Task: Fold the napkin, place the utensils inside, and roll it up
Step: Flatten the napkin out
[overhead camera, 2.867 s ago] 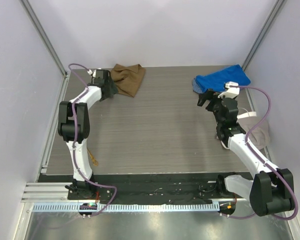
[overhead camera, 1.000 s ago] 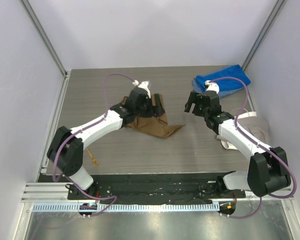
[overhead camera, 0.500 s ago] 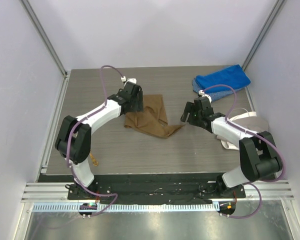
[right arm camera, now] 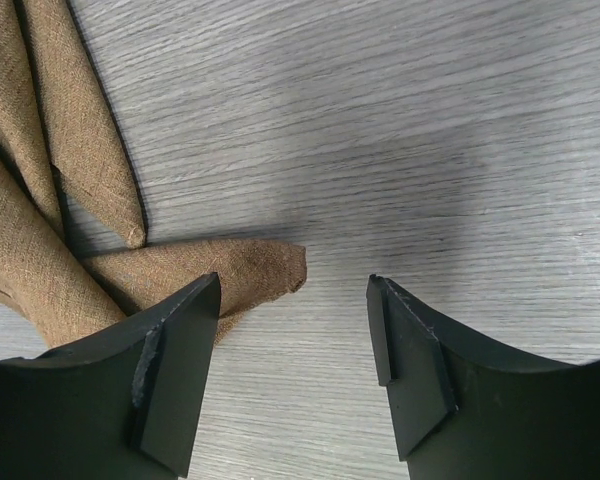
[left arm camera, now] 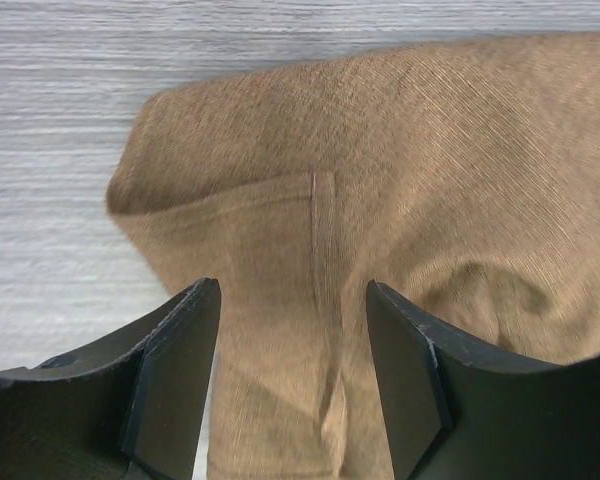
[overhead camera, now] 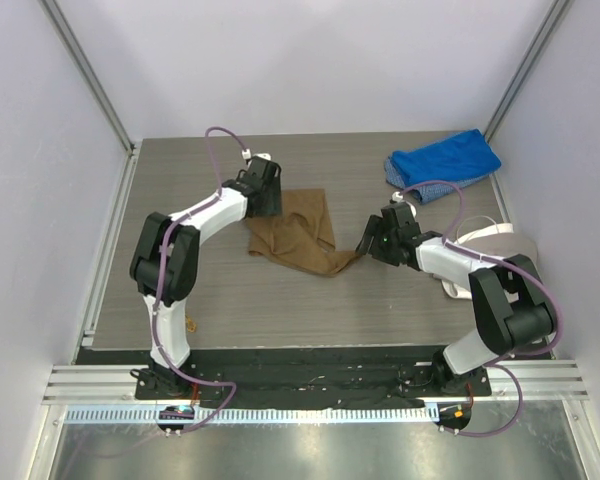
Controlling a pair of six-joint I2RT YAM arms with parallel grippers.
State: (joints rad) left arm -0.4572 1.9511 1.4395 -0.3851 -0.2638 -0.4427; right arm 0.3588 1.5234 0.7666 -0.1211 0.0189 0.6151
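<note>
- My left gripper (left arm camera: 290, 300) is spread, its two dark fingers (left arm camera: 175, 370) standing apart and pinching nothing. It hangs low over the cloth.
- Between and beyond those fingers lies the tan napkin (left arm camera: 380, 180). A folded flap with a thin seam runs toward 12 o'clock, and bare wood-grain table shows from 9 to 12 o'clock.
- My right gripper (right arm camera: 293, 285) is also spread and holds nothing.
- In the right wrist view, a pointed corner of the napkin lies flat on the table just inside my 9 o'clock finger. I cannot tell whether the finger touches it. More folds of the cloth bunch up toward 10 o'clock.
- From above, the napkin (overhead camera: 298, 232) lies rumpled near the middle of the table (overhead camera: 280, 290). My left gripper is at its 11 o'clock edge and my right gripper at its 4 o'clock tip.
- The spoon (overhead camera: 189, 322) lies well apart from the napkin, at 7 o'clock from it, beside my left arm near the table's near edge.
- A blue cloth (overhead camera: 442, 162) sits at 2 o'clock from the napkin, in the far right corner.
- A beige-and-white cap-like item (overhead camera: 500, 245) lies at 3 o'clock, partly hidden by my right arm.
</note>
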